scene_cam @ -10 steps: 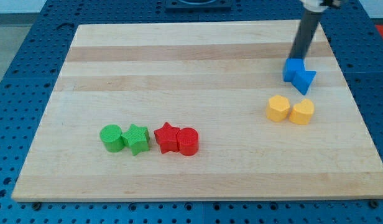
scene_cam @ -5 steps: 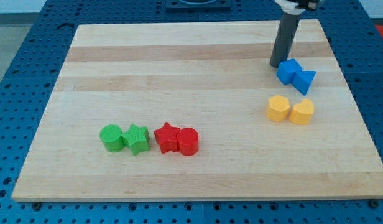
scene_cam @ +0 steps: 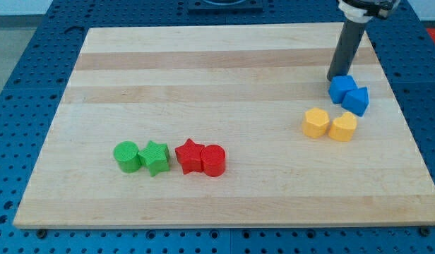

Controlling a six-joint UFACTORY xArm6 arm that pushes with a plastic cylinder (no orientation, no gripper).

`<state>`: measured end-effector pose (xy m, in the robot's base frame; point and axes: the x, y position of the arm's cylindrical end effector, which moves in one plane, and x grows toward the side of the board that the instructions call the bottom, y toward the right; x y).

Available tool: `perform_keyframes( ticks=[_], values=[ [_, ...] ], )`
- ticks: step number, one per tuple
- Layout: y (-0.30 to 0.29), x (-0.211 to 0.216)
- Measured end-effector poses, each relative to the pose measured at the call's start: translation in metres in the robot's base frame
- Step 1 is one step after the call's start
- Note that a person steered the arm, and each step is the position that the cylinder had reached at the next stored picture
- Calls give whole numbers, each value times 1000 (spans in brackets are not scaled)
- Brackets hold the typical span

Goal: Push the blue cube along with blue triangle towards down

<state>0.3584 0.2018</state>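
1. Eight blocks are sitting on the desk (scene_cam: 224, 197): two blue, two yellow, two green, two red.
2. My tip (scene_cam: 335, 77) is touching the blue cube (scene_cam: 342, 89); the blue triangle (scene_cam: 357, 100) is adjoining it.
3. No gripper fitted, no readable writing.

Two yellow blocks (scene_cam: 330, 124) sit at right; green cylinder (scene_cam: 126, 156), green star (scene_cam: 155, 157), red star (scene_cam: 190, 156), red cylinder (scene_cam: 213, 160) line up lower left.

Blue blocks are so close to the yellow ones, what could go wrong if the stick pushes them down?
My tip sits right behind the blue cube, which touches the blue triangle. Pushed toward the view's bottom, the pair would probably bump the yellow blocks right below and shove them along. My tip is also off toward the cube's left, so the pair might twist or split apart.
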Motion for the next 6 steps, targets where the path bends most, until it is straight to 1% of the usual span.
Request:
perform_keyframes(
  ticks=[5,6],
  values=[
    [9,32],
    [19,50]
  ],
)
